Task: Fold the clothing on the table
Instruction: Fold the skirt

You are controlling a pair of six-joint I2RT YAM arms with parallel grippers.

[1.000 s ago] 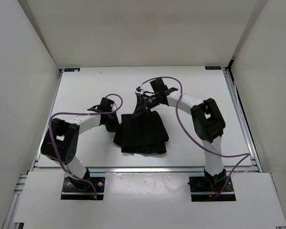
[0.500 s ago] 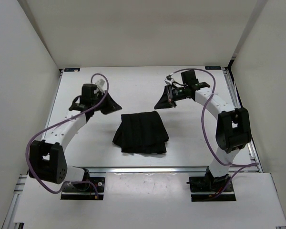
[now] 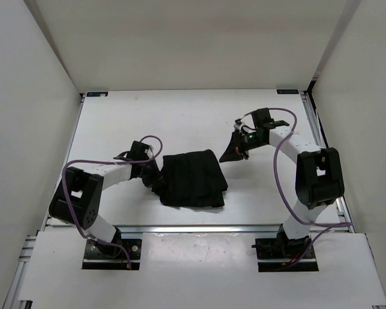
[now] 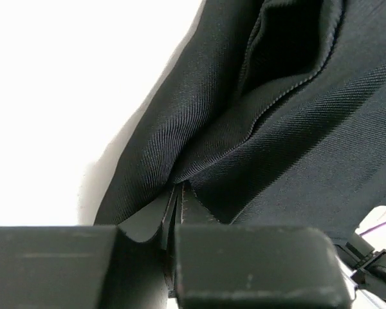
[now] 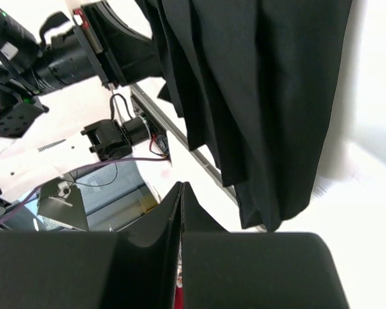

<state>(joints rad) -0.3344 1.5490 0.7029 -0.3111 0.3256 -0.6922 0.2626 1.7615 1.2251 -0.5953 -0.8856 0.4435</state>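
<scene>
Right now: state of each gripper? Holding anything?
Left gripper: closed, pinching the left edge of the clothing.
Right gripper: closed, holding nothing, apart from the clothing.

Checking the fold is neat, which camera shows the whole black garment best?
Top external: the clothing shows almost whole, outline clear. Left wrist shows only close-up folds; right wrist shows its pleats from the side, cropped.

Camera layout, three views.
Overhead camera looks steeply down on the table (image 3: 180,116); left wrist sits against the clothing (image 4: 296,161), right wrist farther off; all share it.
</scene>
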